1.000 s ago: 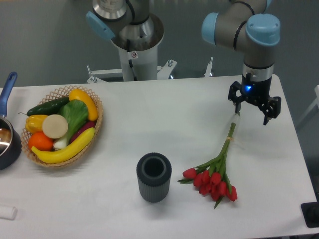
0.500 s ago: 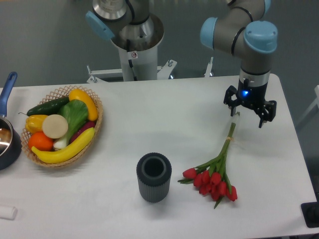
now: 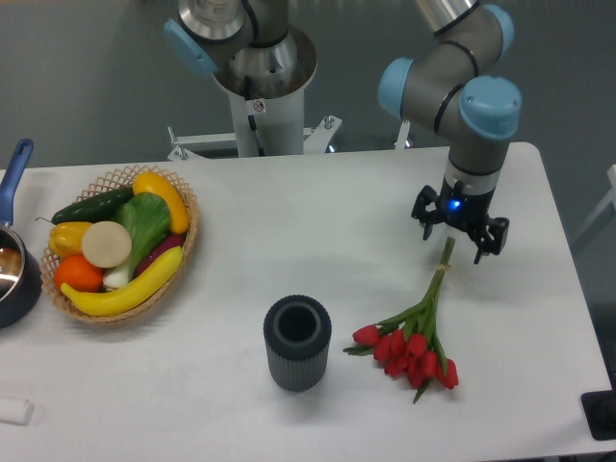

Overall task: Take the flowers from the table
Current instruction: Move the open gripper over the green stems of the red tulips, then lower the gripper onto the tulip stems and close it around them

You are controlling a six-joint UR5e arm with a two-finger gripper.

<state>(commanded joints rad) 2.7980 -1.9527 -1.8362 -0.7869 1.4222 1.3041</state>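
The flowers (image 3: pixel 416 332), a bunch of red tulips with closed buds and thin green stems, lie on the white table (image 3: pixel 318 221) at the front right. The buds point toward the front edge and the stem ends point to the back right. My gripper (image 3: pixel 452 246) is open and hangs just above the stem ends, one finger on each side of them. It holds nothing.
A dark ribbed cylindrical vase (image 3: pixel 297 343) stands upright left of the flowers. A wicker basket (image 3: pixel 188 236) of vegetables and fruit sits at the left. A dark pot with a blue handle (image 3: pixel 14 265) is at the left edge. The robot base (image 3: pixel 260 87) stands behind the table.
My gripper has moved left and toward the front, from beside the stem tips to straddling them, and it has come lower. The flowers have not moved.
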